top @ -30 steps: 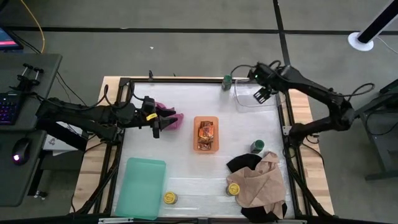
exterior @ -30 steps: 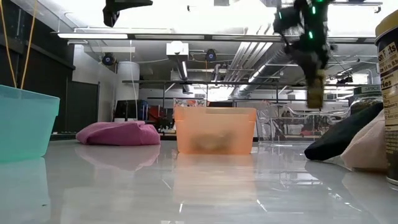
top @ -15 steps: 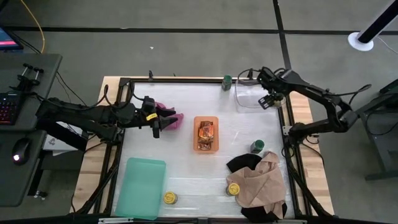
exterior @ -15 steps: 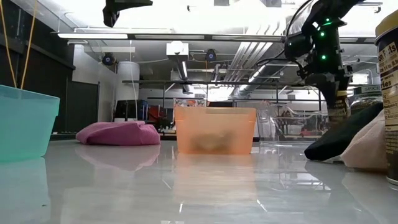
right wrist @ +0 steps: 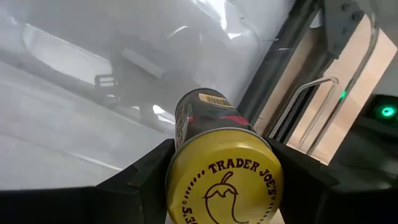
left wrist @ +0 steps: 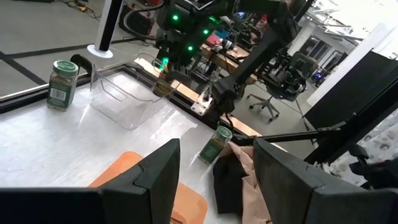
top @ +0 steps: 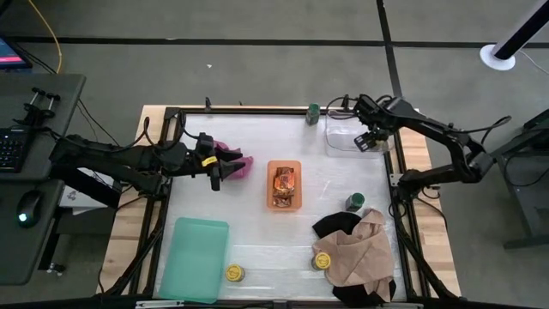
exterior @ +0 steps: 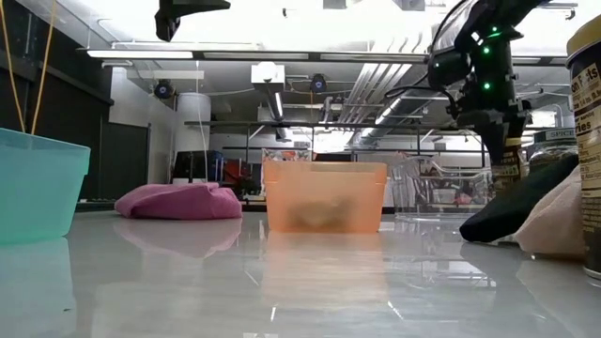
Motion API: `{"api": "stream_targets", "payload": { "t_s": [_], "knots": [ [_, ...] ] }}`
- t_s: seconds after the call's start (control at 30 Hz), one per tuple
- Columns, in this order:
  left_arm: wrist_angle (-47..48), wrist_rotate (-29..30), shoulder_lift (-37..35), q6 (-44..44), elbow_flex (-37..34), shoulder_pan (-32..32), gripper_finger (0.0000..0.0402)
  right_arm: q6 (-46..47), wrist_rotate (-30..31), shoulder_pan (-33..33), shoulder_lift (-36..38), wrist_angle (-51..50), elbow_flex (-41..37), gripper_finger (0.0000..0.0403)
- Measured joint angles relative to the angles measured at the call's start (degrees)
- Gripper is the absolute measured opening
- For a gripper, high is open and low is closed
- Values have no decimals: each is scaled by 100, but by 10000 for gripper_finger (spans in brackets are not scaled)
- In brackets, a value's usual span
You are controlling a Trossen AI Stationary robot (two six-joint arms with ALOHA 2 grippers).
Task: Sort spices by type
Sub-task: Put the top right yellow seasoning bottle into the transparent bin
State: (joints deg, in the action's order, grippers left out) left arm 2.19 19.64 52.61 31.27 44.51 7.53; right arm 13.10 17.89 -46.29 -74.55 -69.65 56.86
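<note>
yellow-lidded jar point(right wrist: 222, 163) sits clamped between the right gripper point(top: 371, 137)'s two fingers, hanging over the clear bin point(top: 346, 137) at the table's far right corner. the step in hand looks like setting this jar down in the bin. to do it well, the arm should lower until the jar's base meets the bin floor, keep it upright, then part the fingers only enough to let go and lift straight up, clear of the bin's wall. other spices wait: a green-lidded jar point(top: 314, 113) just beside the bin, another point(top: 354, 202) by the black cloth point(top: 336, 226), two yellow-lidded jars point(top: 234, 273) near the front edge, packets in the orange tray point(top: 284, 166). the left gripper point(top: 214, 175) waits by the magenta cloth point(top: 236, 163), fingers apart and holding nothing.
</note>
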Motion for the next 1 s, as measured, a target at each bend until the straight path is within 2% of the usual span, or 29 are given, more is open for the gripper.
{"api": "stream_targets", "payload": {
  "t_s": [0.33, 0.53, 0.8, 1.0],
  "knots": [
    [-1, 0, 0, 2, 0, 0, 189, 379, -486, -664, -75, 650, 0, 217],
    [1, 0, 0, 2, 0, 4, 189, 1055, -494, -660, -216, 979, 0, 217],
    [3, 0, -1, 4, 0, 4, 189, 1909, -514, -674, -749, 928, 5, 217],
    [12, -9, -1, 4, 0, 2, 189, 2095, -503, -677, -871, 1019, 28, 217]
  ]
}}
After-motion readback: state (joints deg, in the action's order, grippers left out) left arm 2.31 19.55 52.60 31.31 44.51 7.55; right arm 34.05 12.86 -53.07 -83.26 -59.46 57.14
